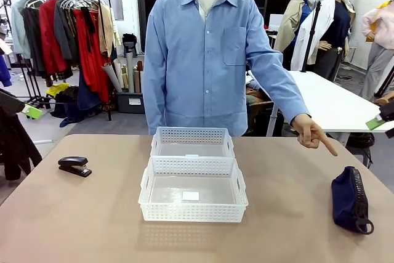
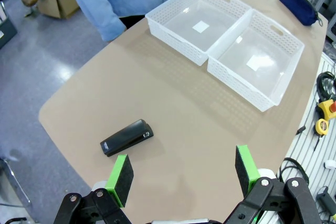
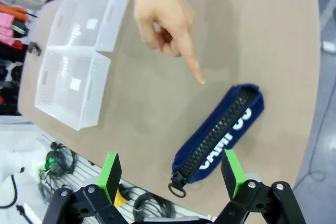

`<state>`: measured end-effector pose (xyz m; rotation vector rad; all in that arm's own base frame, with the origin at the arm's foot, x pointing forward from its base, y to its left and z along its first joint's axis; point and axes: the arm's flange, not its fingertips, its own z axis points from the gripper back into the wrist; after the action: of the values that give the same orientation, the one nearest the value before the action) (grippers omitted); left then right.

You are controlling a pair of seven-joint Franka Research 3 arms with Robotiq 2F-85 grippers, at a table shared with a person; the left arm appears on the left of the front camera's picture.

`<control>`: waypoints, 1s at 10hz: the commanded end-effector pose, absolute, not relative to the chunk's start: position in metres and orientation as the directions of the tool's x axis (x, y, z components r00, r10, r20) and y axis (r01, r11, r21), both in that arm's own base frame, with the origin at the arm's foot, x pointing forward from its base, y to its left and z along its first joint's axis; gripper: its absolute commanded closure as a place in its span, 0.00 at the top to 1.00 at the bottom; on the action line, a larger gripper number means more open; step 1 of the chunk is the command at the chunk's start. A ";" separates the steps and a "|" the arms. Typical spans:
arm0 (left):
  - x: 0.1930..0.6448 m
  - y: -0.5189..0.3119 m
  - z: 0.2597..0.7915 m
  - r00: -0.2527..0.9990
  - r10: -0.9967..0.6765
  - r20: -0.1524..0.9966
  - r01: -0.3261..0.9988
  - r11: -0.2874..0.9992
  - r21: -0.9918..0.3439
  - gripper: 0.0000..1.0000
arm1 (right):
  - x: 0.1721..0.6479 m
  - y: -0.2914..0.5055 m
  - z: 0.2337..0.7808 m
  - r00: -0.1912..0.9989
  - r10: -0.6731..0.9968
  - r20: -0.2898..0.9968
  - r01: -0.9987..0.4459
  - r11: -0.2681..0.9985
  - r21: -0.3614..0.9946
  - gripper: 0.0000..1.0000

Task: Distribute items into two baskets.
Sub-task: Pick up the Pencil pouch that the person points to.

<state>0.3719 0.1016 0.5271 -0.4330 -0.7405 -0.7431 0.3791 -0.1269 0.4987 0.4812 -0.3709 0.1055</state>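
Front view: the smaller basket (image 1: 192,135) sits touching the larger basket (image 1: 192,212) mid-table; the black stapler (image 1: 74,165) lies on the table (image 1: 92,226) at far left, the navy pouch (image 1: 351,200) at far right, a person's hand (image 1: 313,133) pointing toward it. Left wrist view: the left claw (image 2: 182,169) hangs released above the table, the stapler just beyond one pad. Right wrist view: the right claw (image 3: 171,167), released, hovers over the pouch's zip-pull end.

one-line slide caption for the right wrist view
Open right gripper hovers above a navy pouch on the table while a person's hand points toward it.
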 end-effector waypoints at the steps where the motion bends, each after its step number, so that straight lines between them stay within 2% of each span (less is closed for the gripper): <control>1: 0.371 0.104 0.527 0.491 -0.445 0.749 0.747 0.657 -0.100 1.00 | 0.384 -0.116 0.507 0.974 -0.071 0.216 -0.026 0.909 0.416 1.00; 5: 0.371 0.104 0.527 0.491 -0.445 0.749 0.747 0.657 -0.100 1.00 | 0.393 -0.092 0.485 0.989 -0.146 0.040 0.123 0.931 0.343 1.00; 7: 0.371 0.104 0.527 0.491 -0.445 0.749 0.747 0.657 -0.100 1.00 | 0.396 -0.085 0.474 0.967 -0.248 -0.052 0.252 0.927 0.277 1.00; 10: 0.371 0.104 0.527 0.491 -0.445 0.749 0.747 0.657 -0.100 1.00 | 0.403 -0.077 0.455 0.938 -0.331 -0.103 0.345 0.918 0.197 1.00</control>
<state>0.3718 0.1018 0.5270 -0.4328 -0.7404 -0.7426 0.3951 -0.0794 0.4522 0.2614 0.0271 -0.3071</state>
